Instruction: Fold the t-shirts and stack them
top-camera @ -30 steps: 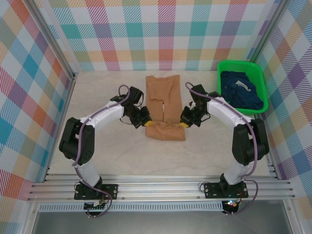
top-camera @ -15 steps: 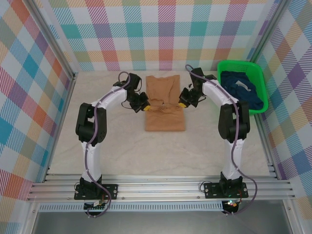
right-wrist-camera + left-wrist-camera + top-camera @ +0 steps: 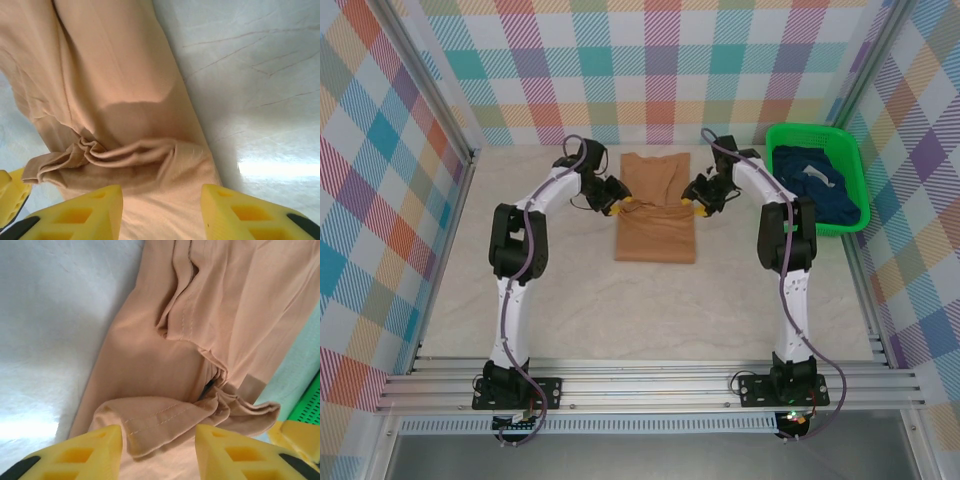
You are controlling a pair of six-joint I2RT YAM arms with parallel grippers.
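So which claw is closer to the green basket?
Right. The right gripper is by the tan shirt on the green basket side; the left gripper is on the opposite side.

- My top camera looks down from high on the whole pale table (image 3: 550,310).
- Both wrist cameras face, very near, the same tan-orange cloth shirt (image 3: 150,365).

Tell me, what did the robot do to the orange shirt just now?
The left tool and right tool carried the near edge of the tan-orange t-shirt farther back, folding it over itself, then opened and let go. The green basket of navy shirts stayed put.
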